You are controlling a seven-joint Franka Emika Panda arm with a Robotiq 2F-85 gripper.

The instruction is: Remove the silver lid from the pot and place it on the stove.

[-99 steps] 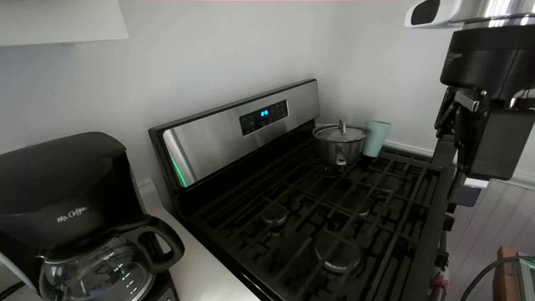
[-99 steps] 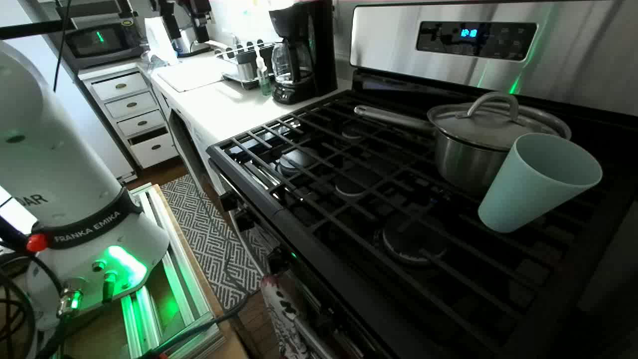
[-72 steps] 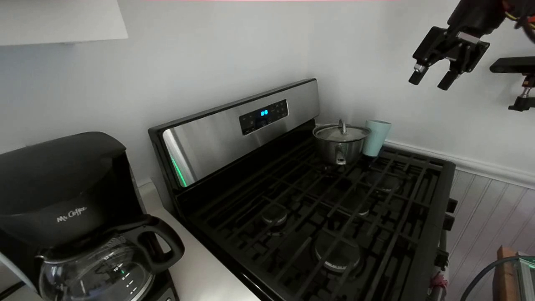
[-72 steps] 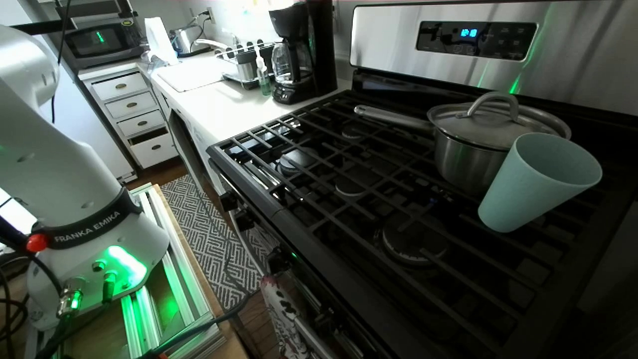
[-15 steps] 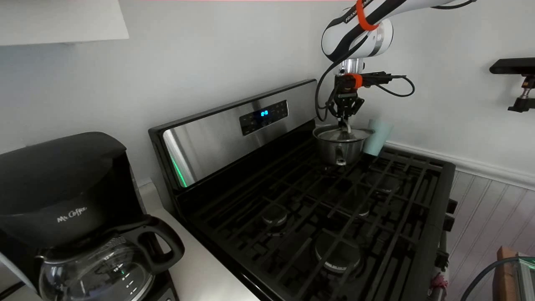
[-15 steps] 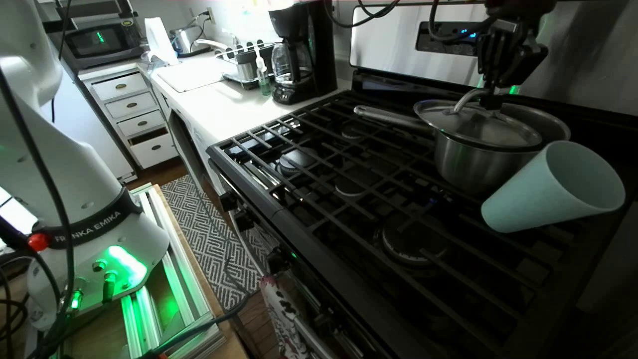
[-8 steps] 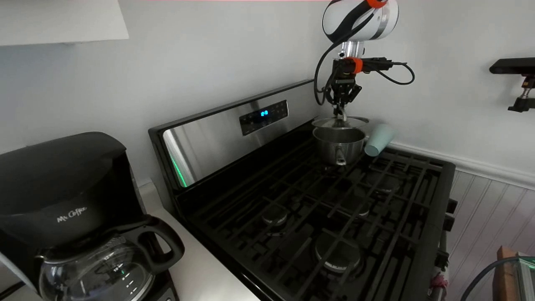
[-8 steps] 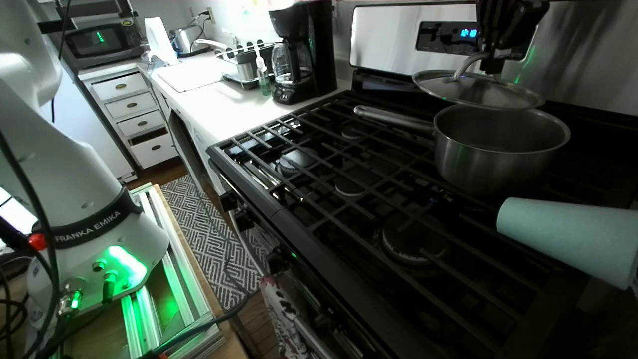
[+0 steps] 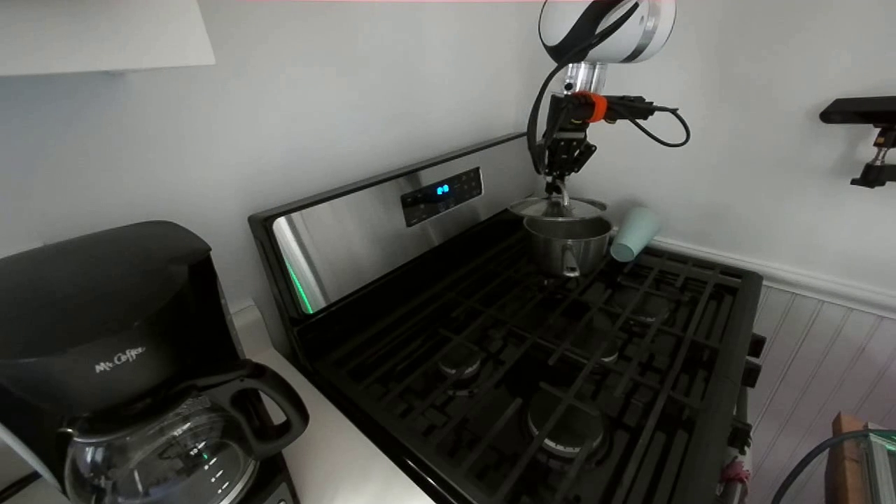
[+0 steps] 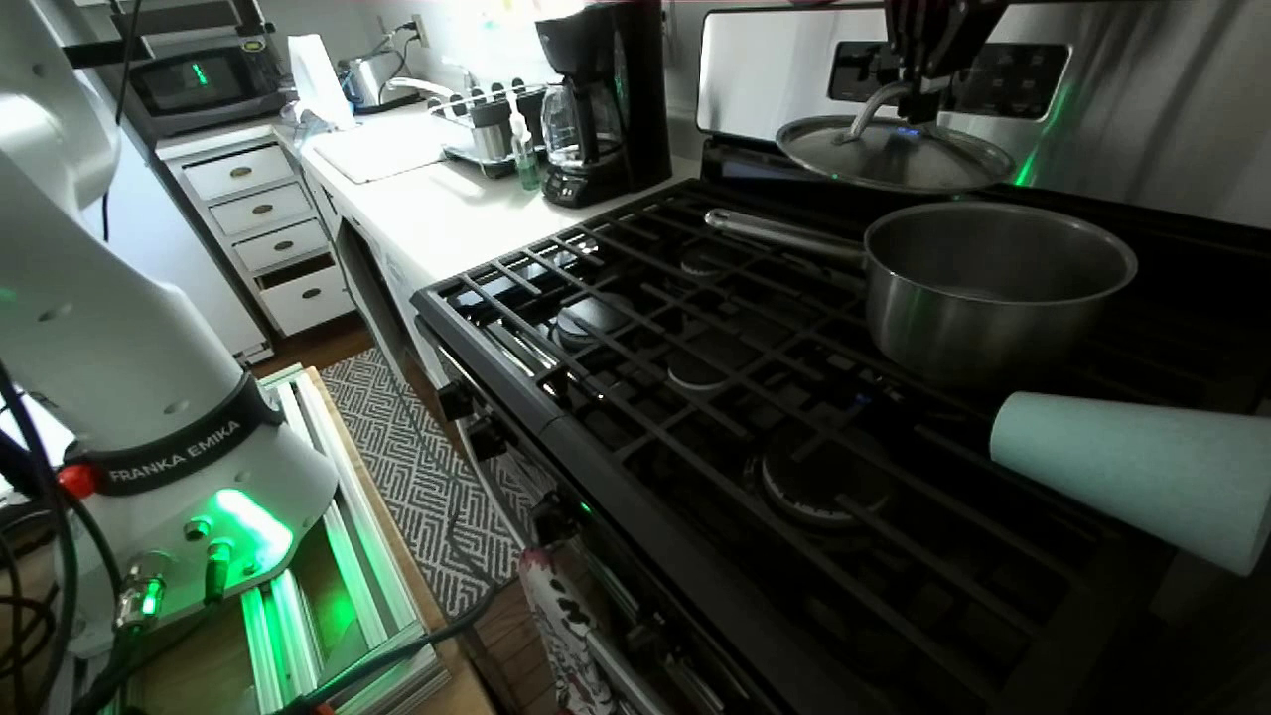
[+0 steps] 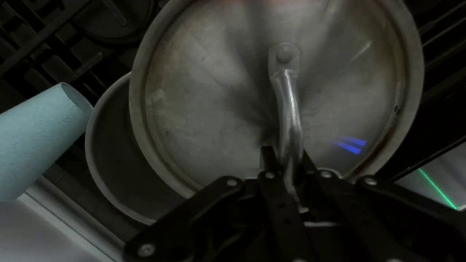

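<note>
Two fingers (image 11: 267, 157) of the gripper (image 11: 287, 160) were clamped on the handle (image 11: 289, 112) of the silver lid (image 11: 214, 109). The lid hung above the pot (image 10: 973, 323), clear of its rim and partly over its mouth. The pot stood on the stove (image 9: 511, 371); near it a teal cup (image 10: 1132, 472) lay on its side.

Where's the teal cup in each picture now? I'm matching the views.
In an exterior view, the teal cup lies right of centre.
In an exterior view, the teal cup lies at the right edge.
In the wrist view, the teal cup lies at the left edge.
Shared landmark: the pot, beside it in each.
</note>
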